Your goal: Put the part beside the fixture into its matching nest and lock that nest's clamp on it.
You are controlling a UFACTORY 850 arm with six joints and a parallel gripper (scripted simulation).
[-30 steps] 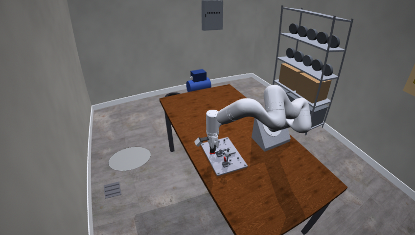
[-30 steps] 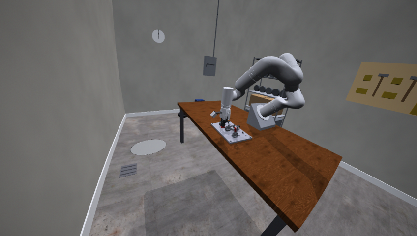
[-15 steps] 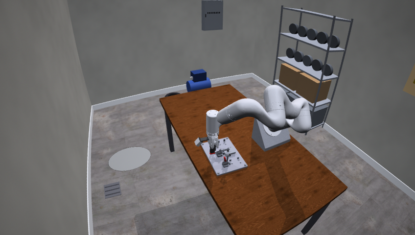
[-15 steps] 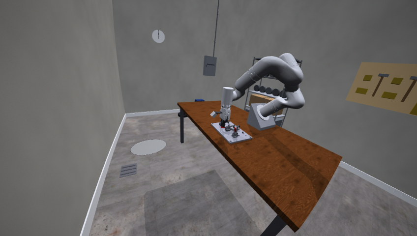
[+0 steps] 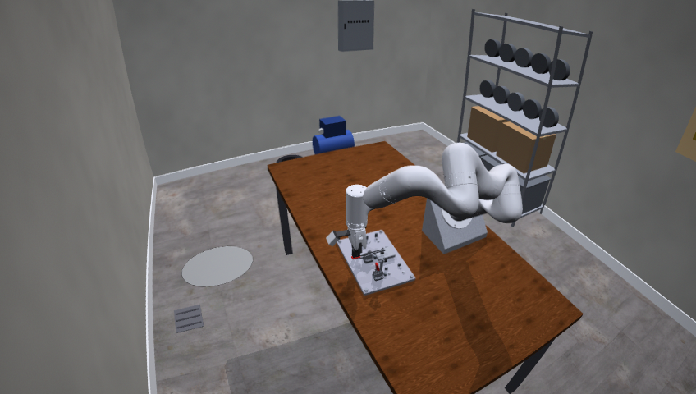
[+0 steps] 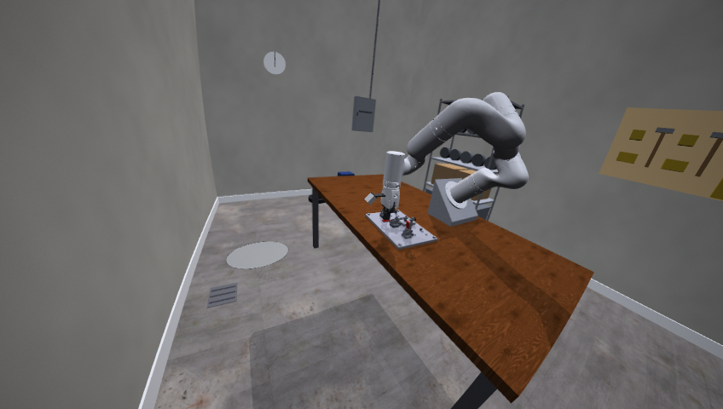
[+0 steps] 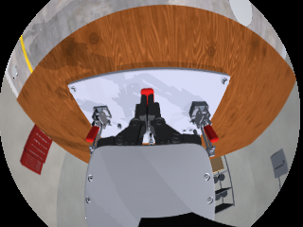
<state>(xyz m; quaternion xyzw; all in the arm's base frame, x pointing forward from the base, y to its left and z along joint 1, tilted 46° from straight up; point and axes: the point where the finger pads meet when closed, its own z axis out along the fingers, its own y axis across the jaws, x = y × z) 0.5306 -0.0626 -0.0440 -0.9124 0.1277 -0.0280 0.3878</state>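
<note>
Part too small to make out, the pincer [image 5: 357,250] [image 6: 387,215] [image 7: 148,102] is pressed together at a red handle [image 5: 354,258] [image 6: 385,221] [image 7: 148,90] between two clamps [image 5: 377,275] [image 6: 407,233] [image 7: 200,110].

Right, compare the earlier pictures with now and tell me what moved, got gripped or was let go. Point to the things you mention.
Nothing visibly changed: the white jointed arm [image 5: 414,183] [image 6: 469,113] and black-fingered gripper [image 5: 355,254] [image 6: 386,217] [image 7: 148,102] stay over the pale metal fixture plate [image 5: 367,284] [image 6: 381,226] [image 7: 125,81], with no grasp or release seen.
</note>
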